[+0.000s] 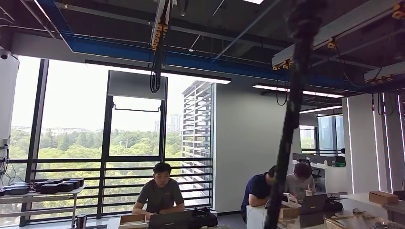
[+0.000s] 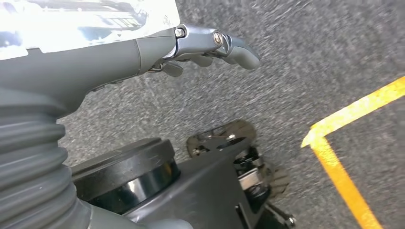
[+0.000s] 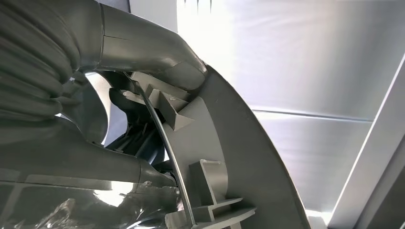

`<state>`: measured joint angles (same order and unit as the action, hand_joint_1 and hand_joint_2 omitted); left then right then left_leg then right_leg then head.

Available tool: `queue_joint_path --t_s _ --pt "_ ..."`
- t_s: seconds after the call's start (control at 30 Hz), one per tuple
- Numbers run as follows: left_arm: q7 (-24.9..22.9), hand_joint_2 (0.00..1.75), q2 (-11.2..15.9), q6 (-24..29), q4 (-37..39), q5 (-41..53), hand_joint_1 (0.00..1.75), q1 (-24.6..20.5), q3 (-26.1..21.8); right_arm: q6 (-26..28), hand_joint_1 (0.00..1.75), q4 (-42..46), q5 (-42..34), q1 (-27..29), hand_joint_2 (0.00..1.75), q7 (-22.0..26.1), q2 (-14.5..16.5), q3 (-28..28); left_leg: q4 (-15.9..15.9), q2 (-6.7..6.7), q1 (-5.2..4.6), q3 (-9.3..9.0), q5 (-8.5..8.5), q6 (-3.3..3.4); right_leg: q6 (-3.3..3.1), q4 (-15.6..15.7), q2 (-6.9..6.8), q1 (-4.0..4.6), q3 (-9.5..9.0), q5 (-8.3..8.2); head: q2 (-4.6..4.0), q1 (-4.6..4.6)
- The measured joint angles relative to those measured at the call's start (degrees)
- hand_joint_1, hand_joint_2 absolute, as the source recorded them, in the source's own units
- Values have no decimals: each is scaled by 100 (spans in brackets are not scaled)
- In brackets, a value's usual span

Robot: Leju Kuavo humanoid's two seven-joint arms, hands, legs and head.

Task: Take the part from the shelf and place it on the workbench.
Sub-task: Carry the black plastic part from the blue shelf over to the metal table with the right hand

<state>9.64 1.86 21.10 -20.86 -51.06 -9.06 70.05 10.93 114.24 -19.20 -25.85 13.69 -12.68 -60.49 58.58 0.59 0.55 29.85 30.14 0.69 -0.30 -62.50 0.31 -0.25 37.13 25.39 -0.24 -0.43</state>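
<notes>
The part (image 3: pixel 224 157), a grey curved plastic piece with ribs and a thin metal edge, lies in the right hand (image 3: pixel 95 143); in the right wrist view the thumb and the darker fingers close around it, and it runs from the centre to the lower right of the frame. Behind it is a pale wall.

The left hand (image 2: pixel 191 47) is at the upper left of the left wrist view, above grey carpet (image 2: pixel 310 52). It holds nothing and its fingers are gently bent and apart. A yellow floor line (image 2: pixel 341 143) is at the right of that frame.

In the head view a dark blurred cable (image 1: pixel 291 114) hangs close, right of centre. Farther, at the bottom, three persons sit at desks with laptops (image 1: pixel 169 219). A cardboard box (image 1: pixel 383 197) is at the lower right. Behind all are big windows (image 1: pixel 71 133) with green trees.
</notes>
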Motion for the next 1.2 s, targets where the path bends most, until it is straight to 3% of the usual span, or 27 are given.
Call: queue_joint_path --t_s 0.03,0.1,0.2,0.23,0.3,0.33,0.37,0.4,0.47,0.5,0.53,0.63,0.7,0.77,0.83,0.87,0.9,0.97,1.0,1.03,1.2 --pt "-7 175 -2 -1 -1 1 0 -10 -1 -34 175 -2 -32 -42 175 -2 -10 8 -3 -2 -3 -10 30 -33 -28 185 -2 17 -76 -30 1 8" --pt "-20 175 -4 -3 -2 4 0 -30 -2 -94 175 -4 -101 -110 175 -6 -28 29 -30 -13 -2 -19 65 -103 -75 302 4 42 -137 58 2 8" --pt "-34 175 -5 -7 0 7 0 -57 -1 -129 175 -3 -153 -158 175 -8 -41 54 110 -30 3 -10 191 -198 -156 412 0 -5 -255 99 0 19" --pt "-38 175 -4 -7 1 8 0 -68 -1 -141 175 -4 -162 -174 175 -7 -42 58 365 -30 7 104 309 -225 -182 439 -8 -22 -310 118 0 33" --pt "-45 175 -3 -7 1 9 0 -73 -1 -162 175 -7 -167 -193 175 -5 -40 57 1125 -31 18 532 572 -263 -214 450 -20 -21 -395 183 0 64" --pt "-51 175 -2 -7 1 9 0 -66 -1 -170 175 -11 -167 -194 175 -5 -40 55 1434 -31 23 745 618 -276 -216 448 -18 -20 -438 223 0 75" --pt "-58 175 -2 -7 1 9 0 -58 0 -174 175 -15 -168 -192 175 -6 -41 54 1572 -31 26 883 560 -283 -214 445 -13 -20 -484 263 0 83" --pt "-62 175 -1 -7 1 9 0 -52 0 -176 175 -19 -168 -191 175 -7 -42 54 1461 -31 28 913 357 -282 -206 442 -5 -20 -546 310 0 91" --pt "-67 175 4 -7 1 11 0 -51 0 -180 175 -23 -168 -193 175 -7 -42 54 795 -30 29 732 -203 -256 -176 440 3 -21 -691 419 0 106" --pt "-68 175 6 -7 1 13 0 -54 0 -185 175 -26 -167 -199 175 -6 -42 54 465 -29 19 616 -405 -234 -149 432 6 -12 -752 474 0 111" --pt "-71 175 7 -7 1 16 0 -59 0 -193 175 -27 -167 -205 175 -4 -43 55 242 -29 9 519 -462 -199 -120 426 8 -5 -777 512 2 114" --pt "-80 175 10 -7 1 27 0 -67 0 -213 175 -31 -168 -217 175 1 -44 60 67 -21 -2 423 -346 -89 -32 428 3 8 -765 563 4 101" --pt "-79 175 13 -7 1 34 0 -71 0 -215 175 -32 -169 -229 175 4 -46 66 19 -17 27 367 -326 -27 27 251 -10 12 -701 654 3 81" --pt "-77 175 9 -8 1 42 0 -91 0 -219 175 -32 -169 -242 175 8 -49 73 -8 -20 46 297 -280 22 73 -344 -15 1 -364 877 3 51" --pt "-81 175 6 -9 1 45 0 -96 0 -222 175 -36 -169 -232 175 9 -55 75 -8 -21 44 245 -218 37 97 -1069 -15 -15 146 1054 1 26" --pt "-84 175 6 -9 1 45 0 -90 0 -223 175 -40 -169 -223 175 9 -60 75 -8 -19 42 209 -184 34 100 -1239 -15 -18 320 1004 0 18" --pt "-86 175 6 -9 1 45 0 -83 0 -225 175 -44 -169 -216 175 8 -64 75 -8 -15 41 159 -145 28 96 -1209 -15 -19 395 838 0 7" --pt "-88 175 2 -8 1 45 0 -77 0 -226 175 -48 -169 -214 175 8 -71 77 -8 -3 40 33 -51 0 63 -557 -16 -18 241 265 0 -5" --pt "-87 175 1 -8 0 46 0 -83 0 -227 175 -50 -169 -215 175 8 -74 77 -7 1 29 -13 -1 -29 44 -205 -16 -8 111 56 0 0" --pt "-87 175 -1 -8 0 45 0 -88 -1 -229 175 -52 -169 -218 175 8 -76 78 -7 4 21 -40 41 -61 20 78 -16 1 -4 -43 2 0" --pt "-85 175 1 -5 1 49 0 -112 0 -229 175 -58 -169 -224 175 9 -74 89 17 -15 13 -97 191 -220 -123 346 0 -9 -195 85 2 21"
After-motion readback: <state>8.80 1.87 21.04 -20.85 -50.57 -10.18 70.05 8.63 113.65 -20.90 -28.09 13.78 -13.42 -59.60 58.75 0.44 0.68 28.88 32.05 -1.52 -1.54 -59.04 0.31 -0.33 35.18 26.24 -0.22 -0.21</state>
